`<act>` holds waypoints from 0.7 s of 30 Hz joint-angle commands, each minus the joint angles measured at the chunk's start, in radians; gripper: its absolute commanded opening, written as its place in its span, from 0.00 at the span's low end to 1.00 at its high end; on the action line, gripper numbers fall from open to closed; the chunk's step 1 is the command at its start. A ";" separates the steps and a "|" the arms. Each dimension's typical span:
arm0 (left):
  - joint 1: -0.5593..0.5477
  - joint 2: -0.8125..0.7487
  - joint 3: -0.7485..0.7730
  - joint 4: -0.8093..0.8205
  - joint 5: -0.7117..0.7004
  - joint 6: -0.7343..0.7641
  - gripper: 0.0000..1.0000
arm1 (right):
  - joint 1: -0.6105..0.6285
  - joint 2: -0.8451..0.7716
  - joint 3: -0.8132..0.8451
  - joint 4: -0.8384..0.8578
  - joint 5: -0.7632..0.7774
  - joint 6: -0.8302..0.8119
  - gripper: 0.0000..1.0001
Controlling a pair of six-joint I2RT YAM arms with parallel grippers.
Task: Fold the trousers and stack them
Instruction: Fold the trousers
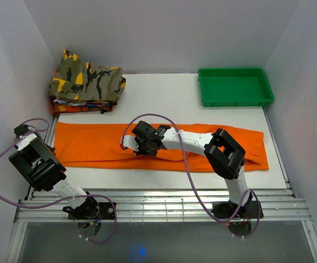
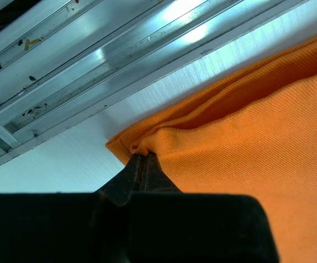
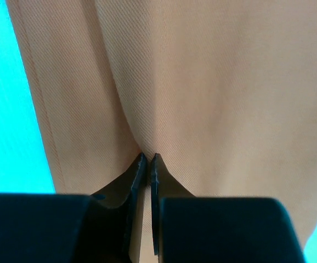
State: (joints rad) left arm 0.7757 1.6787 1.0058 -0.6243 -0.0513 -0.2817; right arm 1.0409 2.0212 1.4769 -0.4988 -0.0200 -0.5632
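The orange trousers (image 1: 98, 143) lie flat in a long band across the white table (image 1: 164, 93), folded lengthwise. My left gripper (image 1: 52, 149) is at their left end. In the left wrist view it (image 2: 140, 155) is shut on a bunched corner of the trousers (image 2: 257, 126) beside the table's edge. My right gripper (image 1: 132, 148) is over the middle of the band. The right wrist view shows it (image 3: 148, 157) shut on a small ridge of the trousers (image 3: 202, 82), which look pale tan there, with the crease running up from the tips.
A folded camouflage garment (image 1: 87, 79) tops a pile of clothes at the back left. A green tray (image 1: 235, 86) stands at the back right. Metal rails (image 1: 158, 208) run along the near edge, and they (image 2: 92, 60) lie close to the left gripper.
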 commanded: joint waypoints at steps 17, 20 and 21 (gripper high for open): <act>0.002 0.105 -0.064 0.028 -0.047 -0.010 0.00 | 0.010 -0.101 0.159 -0.371 -0.123 0.003 0.08; 0.002 0.105 -0.064 0.024 -0.053 -0.010 0.00 | 0.018 -0.096 0.083 -0.344 -0.152 0.013 0.08; 0.002 0.104 -0.062 0.024 -0.053 -0.011 0.00 | 0.021 -0.092 0.053 -0.337 -0.159 0.014 0.08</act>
State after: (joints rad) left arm 0.7753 1.6798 1.0065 -0.6262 -0.0513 -0.2829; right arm 1.0508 1.9518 1.5948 -0.7414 -0.1261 -0.5747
